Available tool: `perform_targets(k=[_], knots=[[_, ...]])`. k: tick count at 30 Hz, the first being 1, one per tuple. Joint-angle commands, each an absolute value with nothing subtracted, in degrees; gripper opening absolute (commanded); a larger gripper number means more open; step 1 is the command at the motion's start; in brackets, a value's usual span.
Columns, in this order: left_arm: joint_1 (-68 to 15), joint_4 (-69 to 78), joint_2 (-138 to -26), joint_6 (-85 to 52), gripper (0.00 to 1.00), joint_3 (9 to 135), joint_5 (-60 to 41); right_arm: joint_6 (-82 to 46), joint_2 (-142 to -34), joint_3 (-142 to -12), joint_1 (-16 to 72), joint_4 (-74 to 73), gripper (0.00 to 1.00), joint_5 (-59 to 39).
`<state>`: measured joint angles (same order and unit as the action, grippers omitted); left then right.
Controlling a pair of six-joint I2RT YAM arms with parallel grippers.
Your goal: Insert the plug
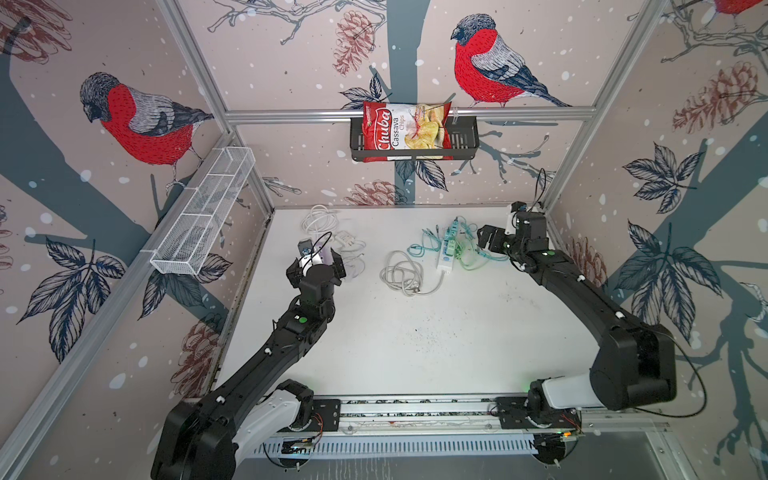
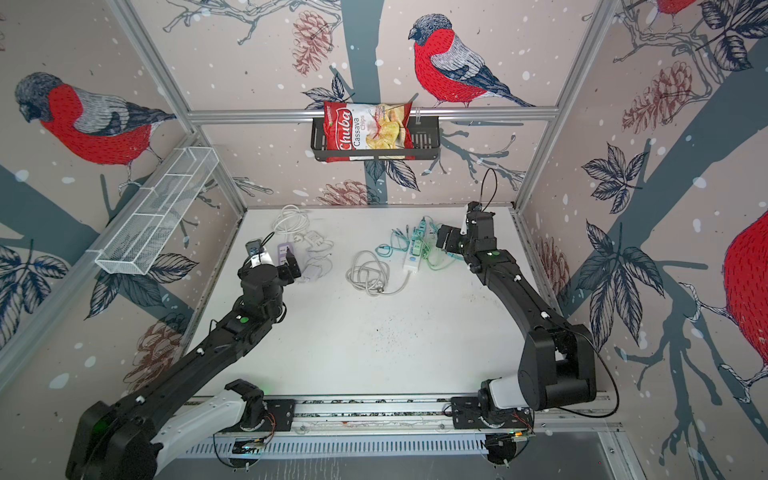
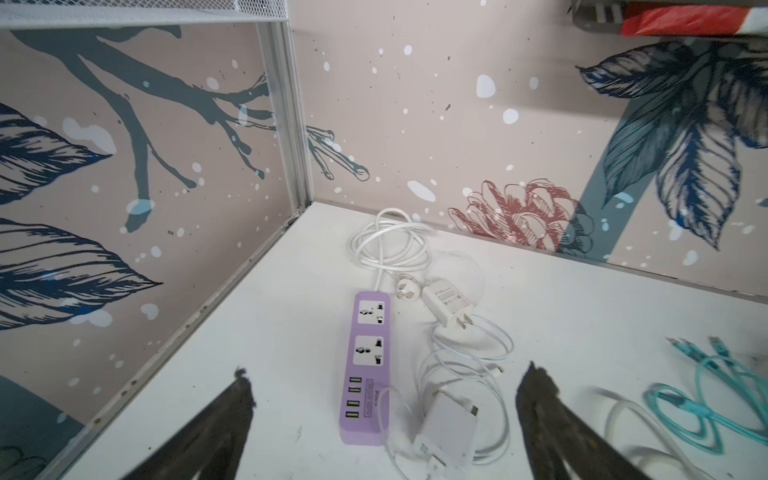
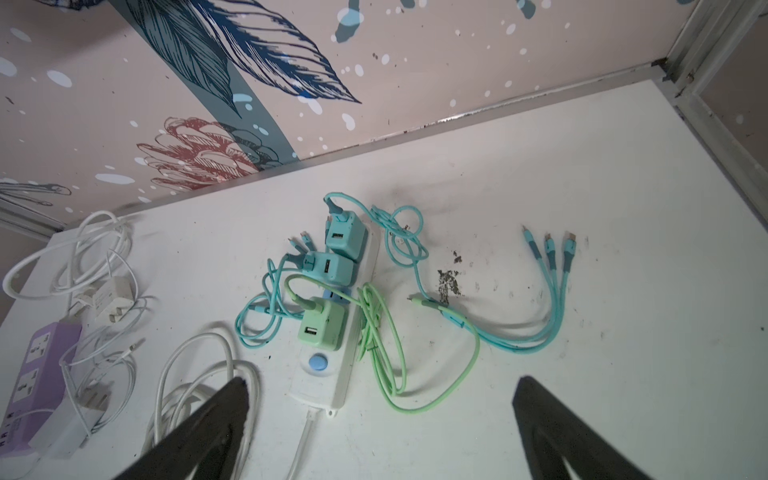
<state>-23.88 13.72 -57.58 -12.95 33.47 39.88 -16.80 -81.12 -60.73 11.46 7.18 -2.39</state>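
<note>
A purple power strip [image 3: 368, 365] [image 2: 284, 253] lies on the white table near the back left. Both of its sockets are empty. Beside it lie two loose white charger plugs, a small one [image 3: 448, 302] with its prongs showing and a larger one [image 3: 446, 422], among thin white cables. My left gripper [image 3: 386, 374] [image 1: 318, 259] hovers open high above the table, pointing toward the strip, and holds nothing. A white power strip [image 4: 328, 378] [image 1: 446, 259] carries two teal chargers [image 4: 338, 235] and a green one [image 4: 322, 326], all plugged in. My right gripper [image 4: 382, 382] [image 1: 486, 243] stands open beside it, empty.
A grey cable coil [image 1: 401, 274] lies mid-table and a white coil [image 1: 318, 218] sits at the back. A teal multi-head cable [image 4: 548, 257] trails right of the white strip. On the walls hang a black basket [image 1: 465, 141] with a chips bag [image 1: 405, 129] and a white wire basket [image 1: 203, 212].
</note>
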Motion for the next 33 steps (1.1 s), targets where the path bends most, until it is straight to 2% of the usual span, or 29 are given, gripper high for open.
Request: perform_targets(k=[1, 4, 13, 17, 20, 25, 27, 33], knots=[[-23.73, 20.37, -59.53, -7.09, 0.97, 33.33, 45.00, -20.44, -79.78, -59.43, 11.43, 1.97, 1.00, 4.19], [-23.35, 26.08, -59.90, -2.21, 0.97, 31.46, 45.13, -22.06, -78.33, -57.97, 11.38, -0.95, 1.00, 12.70], [-18.91, 33.34, -62.82, 2.30, 0.96, 27.45, 36.88, -15.24, -77.81, -57.82, 13.67, -10.96, 1.00, 15.41], [-16.95, 46.66, -64.64, 9.30, 0.96, 20.26, 29.94, -13.12, -78.79, -58.95, 14.15, -11.34, 0.99, 20.11], [-14.45, 54.76, -66.47, 8.62, 0.96, 15.37, 26.48, -11.87, -77.65, -55.30, 13.85, -15.57, 1.00, 20.91], [-11.26, 65.57, -70.63, 6.76, 0.96, 9.57, 20.12, -6.42, -74.47, -41.36, 11.93, -32.77, 0.99, 12.71], [-10.72, 68.64, -72.70, 6.54, 0.96, 8.38, 19.02, -6.31, -73.97, -36.21, 11.32, -38.77, 0.99, 13.02], [-10.28, 82.02, -80.51, 6.83, 0.97, 5.35, 16.27, -6.64, -74.14, -29.04, 7.08, -44.18, 0.99, 10.56]])
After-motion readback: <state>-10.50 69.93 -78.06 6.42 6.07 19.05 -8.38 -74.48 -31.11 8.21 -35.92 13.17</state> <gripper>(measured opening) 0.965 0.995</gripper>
